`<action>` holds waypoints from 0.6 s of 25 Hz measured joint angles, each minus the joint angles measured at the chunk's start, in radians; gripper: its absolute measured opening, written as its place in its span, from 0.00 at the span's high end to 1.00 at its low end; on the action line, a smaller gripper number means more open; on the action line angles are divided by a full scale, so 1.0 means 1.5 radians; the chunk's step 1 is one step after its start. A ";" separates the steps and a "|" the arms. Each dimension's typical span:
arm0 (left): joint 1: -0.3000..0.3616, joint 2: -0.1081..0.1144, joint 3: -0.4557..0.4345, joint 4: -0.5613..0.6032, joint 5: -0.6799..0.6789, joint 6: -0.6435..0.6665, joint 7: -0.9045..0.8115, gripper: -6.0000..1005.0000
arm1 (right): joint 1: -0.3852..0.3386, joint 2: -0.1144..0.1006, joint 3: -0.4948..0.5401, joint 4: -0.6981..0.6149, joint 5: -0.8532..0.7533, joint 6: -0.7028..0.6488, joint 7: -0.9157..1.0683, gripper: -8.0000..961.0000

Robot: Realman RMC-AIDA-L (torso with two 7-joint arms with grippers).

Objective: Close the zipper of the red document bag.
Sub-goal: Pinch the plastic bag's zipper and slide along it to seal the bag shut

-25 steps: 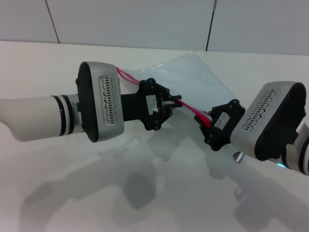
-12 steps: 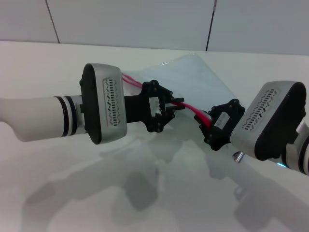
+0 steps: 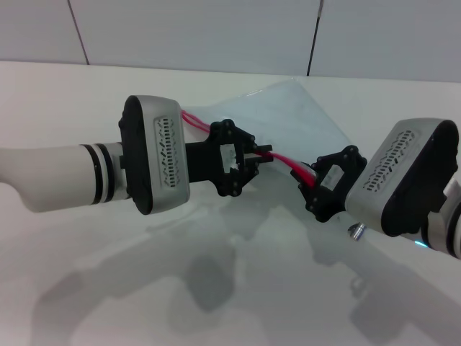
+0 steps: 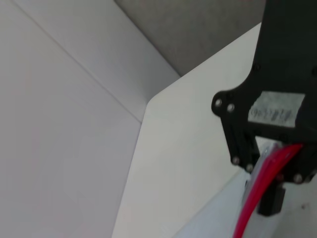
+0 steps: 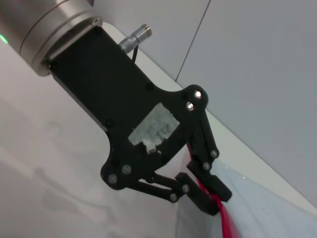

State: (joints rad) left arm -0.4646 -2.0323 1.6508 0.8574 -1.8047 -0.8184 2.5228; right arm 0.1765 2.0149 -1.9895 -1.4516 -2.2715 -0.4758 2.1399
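the left hand (image 3: pixel 261 157) has hardly moved along the zipper (image 3: pixel 285 163) toward the right hand (image 3: pixel 311 182) over the last second, and the gap between them is about the same now. left fingers pinched shut on the red strip, near its middle. right hand clamped on the same strip at the near corner of the red document bag (image 3: pixel 288 119). the bag's zip edge hangs lifted between the two hands, the pale-blue sheet sloping back from it onto the white surface (image 3: pixel 65 101).
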 joint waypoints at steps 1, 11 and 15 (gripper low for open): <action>0.001 0.000 0.000 0.000 0.000 0.004 0.000 0.91 | 0.000 0.000 0.002 0.000 0.000 0.000 0.000 0.94; 0.018 0.001 -0.009 -0.001 -0.002 0.023 0.000 0.92 | -0.007 0.002 0.024 0.000 -0.001 -0.001 0.004 0.94; 0.026 0.002 -0.013 -0.002 -0.003 0.043 -0.001 0.92 | -0.011 0.003 0.041 0.001 -0.003 -0.005 0.005 0.93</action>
State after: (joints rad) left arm -0.4250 -2.0297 1.6314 0.8547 -1.8086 -0.7545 2.5219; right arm 0.1603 2.0190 -1.9274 -1.4499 -2.2759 -0.4840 2.1470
